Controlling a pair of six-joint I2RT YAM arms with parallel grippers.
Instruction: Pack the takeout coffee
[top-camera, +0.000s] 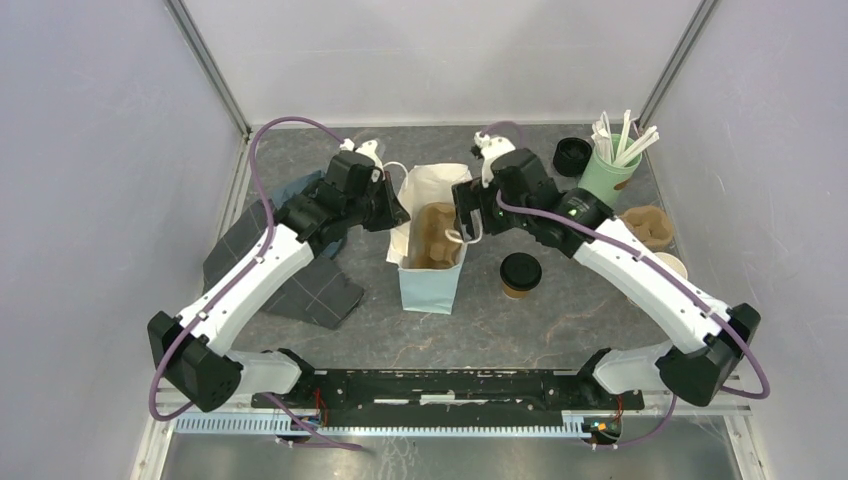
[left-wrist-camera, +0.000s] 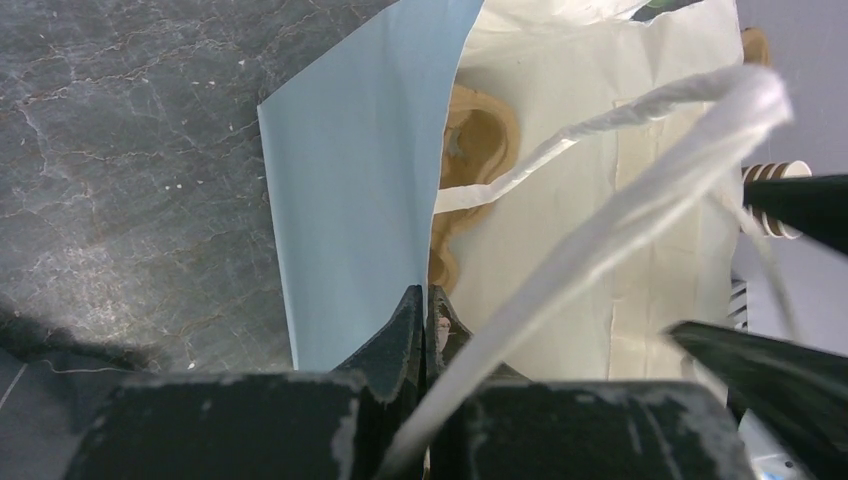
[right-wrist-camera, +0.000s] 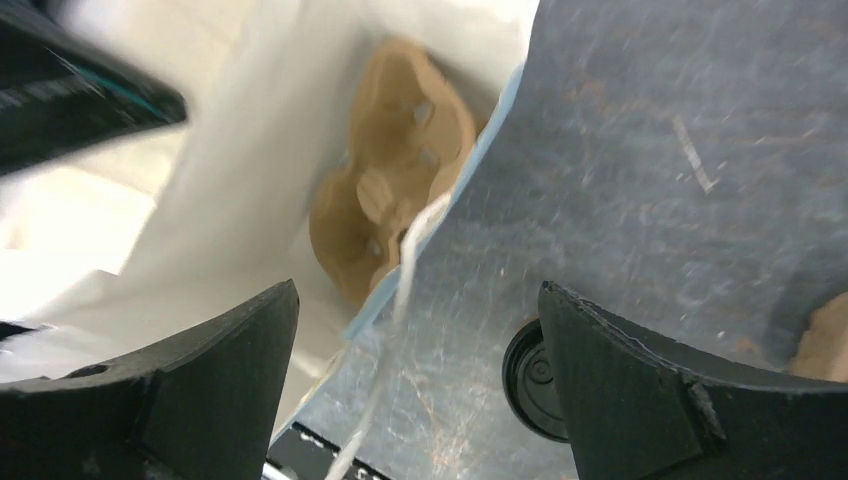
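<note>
The takeout coffee (top-camera: 520, 272) stands upright on the desk (top-camera: 480, 335), black lid on, at about 4 o'clock from the mouth of the paper bag (top-camera: 432, 292) and clear of its wall. It is not packed yet. The bag stands open with a pulp carrier (top-camera: 433, 238) lying inside it.

The right hand (top-camera: 463, 225) hovers at the bag's 3 o'clock rim, spread as wide as it goes and holding nothing; the coffee sits at its 4 o'clock, near but untouched. The left hand (top-camera: 398, 214) is at the 9 o'clock rim, pinched fully closed on the bag's edge, with a white handle (left-wrist-camera: 640, 190) draped over it.

Risks, as I judge them:
- The rim and the near handle lie between the right hand's spread fingers, so a careless pull away could snag the handle and drag or tip the bag.
- A grip taken on the lid alone could pop it off; a hard squeeze could crush the paper wall.
- The carrier fills much of the bag's floor, so a cup set on it off-centre may lean or topple.
- If the left pinch slips, the mouth could sag shut.

Open desk lies at 6 o'clock of the coffee. The green cup of stirrers (top-camera: 606, 178) and other stock crowd 1 to 3 o'clock, and the bag wall closes 9 o'clock.
</note>
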